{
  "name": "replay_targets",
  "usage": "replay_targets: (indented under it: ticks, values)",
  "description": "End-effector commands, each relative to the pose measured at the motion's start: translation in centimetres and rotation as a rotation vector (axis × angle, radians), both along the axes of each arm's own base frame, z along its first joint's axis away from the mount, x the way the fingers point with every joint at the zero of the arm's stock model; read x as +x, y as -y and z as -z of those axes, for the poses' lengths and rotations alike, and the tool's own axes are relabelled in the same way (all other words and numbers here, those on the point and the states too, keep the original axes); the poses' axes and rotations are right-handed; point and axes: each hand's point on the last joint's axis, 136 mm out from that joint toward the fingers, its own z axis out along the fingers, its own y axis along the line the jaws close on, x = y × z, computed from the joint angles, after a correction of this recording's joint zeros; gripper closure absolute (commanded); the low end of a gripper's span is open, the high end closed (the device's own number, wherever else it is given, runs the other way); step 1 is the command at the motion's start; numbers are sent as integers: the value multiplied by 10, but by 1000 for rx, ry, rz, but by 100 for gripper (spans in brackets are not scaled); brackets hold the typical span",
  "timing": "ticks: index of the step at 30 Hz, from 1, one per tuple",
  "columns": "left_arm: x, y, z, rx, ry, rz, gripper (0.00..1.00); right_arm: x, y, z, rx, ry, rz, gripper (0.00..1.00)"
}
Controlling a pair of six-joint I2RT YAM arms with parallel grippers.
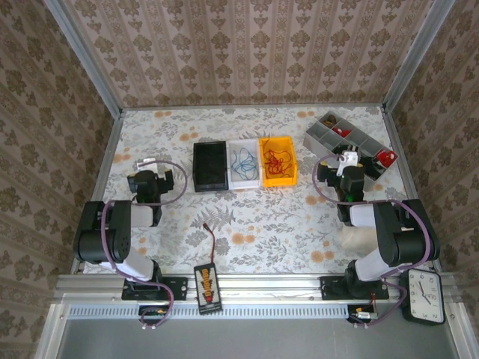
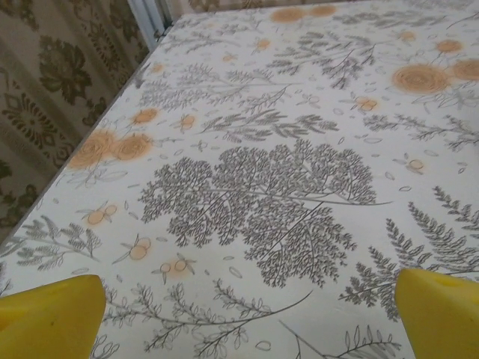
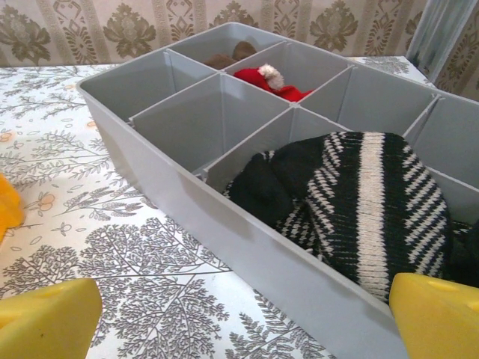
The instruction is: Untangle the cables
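Note:
The cables lie in small bins at the middle of the table. A thin blue looped wire (image 1: 243, 160) sits in a white bin (image 1: 245, 182), and a red looped wire (image 1: 275, 158) in a yellow bin (image 1: 288, 178). Whether a black wire lies in the black bin (image 1: 210, 166) beside them I cannot tell. My left gripper (image 1: 153, 166) (image 2: 247, 314) is left of the bins, open over bare floral tablecloth, its yellow fingertips (image 2: 49, 318) wide apart. My right gripper (image 1: 348, 159) (image 3: 247, 314) is open, right of the bins, facing a grey tray.
A grey divided tray (image 1: 323, 142) (image 3: 224, 224) at the back right holds a black-and-white knitted piece (image 3: 359, 198) and a red item (image 3: 262, 78). A black-and-orange connector box (image 1: 207, 284) with its lead lies at the near edge. A clock (image 1: 425, 295) stands at the near right.

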Motion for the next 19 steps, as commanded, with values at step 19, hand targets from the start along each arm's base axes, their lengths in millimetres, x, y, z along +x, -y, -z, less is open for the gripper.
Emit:
replay_targets:
  ticks: [19]
  values:
    - [8, 8, -18, 12, 79, 54, 0, 4, -11, 2, 32, -12, -60, 0]
